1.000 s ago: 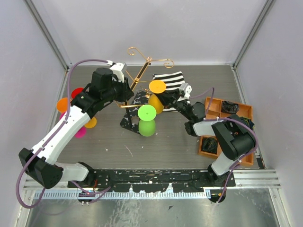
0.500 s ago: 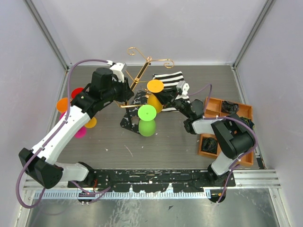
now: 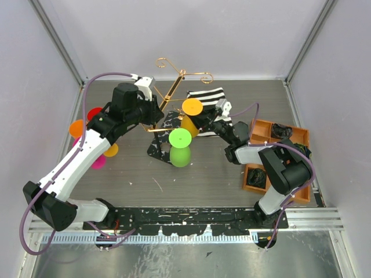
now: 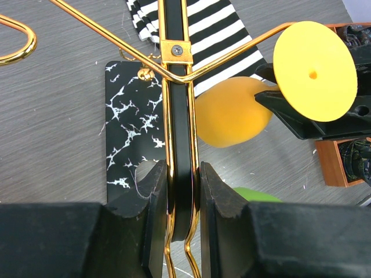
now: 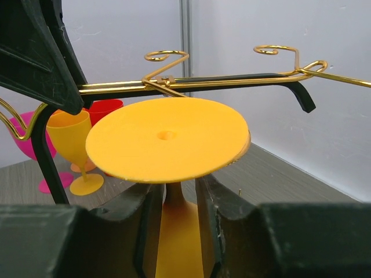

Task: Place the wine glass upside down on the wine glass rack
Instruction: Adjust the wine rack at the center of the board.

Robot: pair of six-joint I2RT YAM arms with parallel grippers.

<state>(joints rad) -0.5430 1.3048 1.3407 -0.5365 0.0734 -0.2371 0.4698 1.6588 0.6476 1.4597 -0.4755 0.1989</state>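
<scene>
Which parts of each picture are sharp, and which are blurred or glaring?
Left wrist view: wine glass rack sharp, gold wire glinting; left pincer dark and soft. Right wrist view: yellow wine glass sharp; right pincer blurred, dark. Top view: even light, soft shadows.

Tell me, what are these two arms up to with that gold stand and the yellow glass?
The left end effector is clamped on the upright of the tall gold wire wine glass rack, steadying it. The right end effector has the yellow-orange plastic wine glass upside down, its stem between the fingers, close to one of the rack's arms. The gripper is opening to leave the glass hanging on the wire.
</scene>
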